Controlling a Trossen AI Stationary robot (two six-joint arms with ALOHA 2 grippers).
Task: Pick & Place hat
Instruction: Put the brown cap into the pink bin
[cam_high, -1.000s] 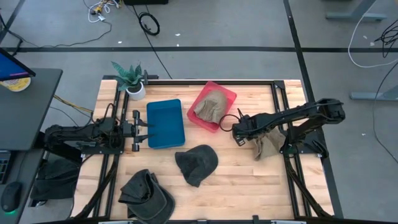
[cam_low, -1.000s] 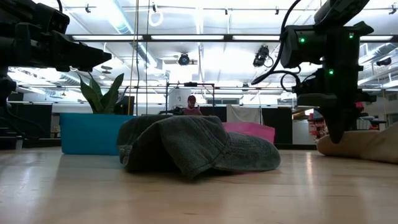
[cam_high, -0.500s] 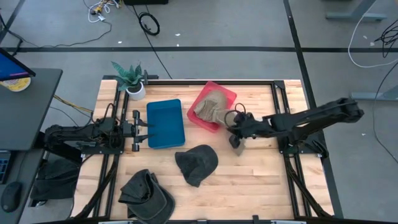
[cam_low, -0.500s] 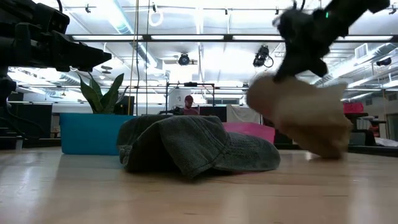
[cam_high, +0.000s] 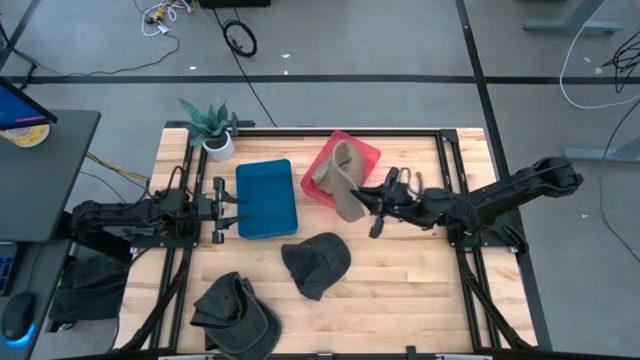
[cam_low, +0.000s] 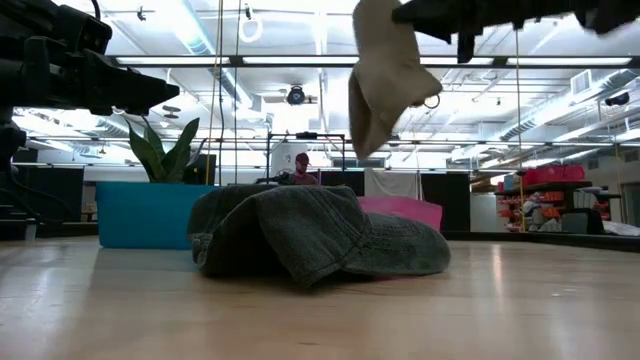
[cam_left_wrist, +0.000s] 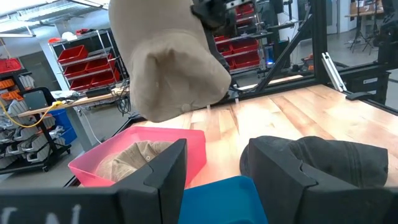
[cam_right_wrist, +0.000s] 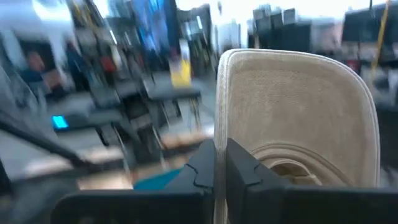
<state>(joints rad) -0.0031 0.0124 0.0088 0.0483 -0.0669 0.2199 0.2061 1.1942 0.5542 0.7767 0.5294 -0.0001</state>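
We see the right gripper (cam_high: 372, 200) clamped on a tan cap (cam_high: 345, 190), held aloft at the 4 o'clock corner of the pink bin (cam_high: 365, 152); a second tan cap (cam_left_wrist: 134, 155) lies inside, half hidden; the left gripper (cam_high: 240, 205), parted, waits over the blue bin (cam_high: 268, 215).
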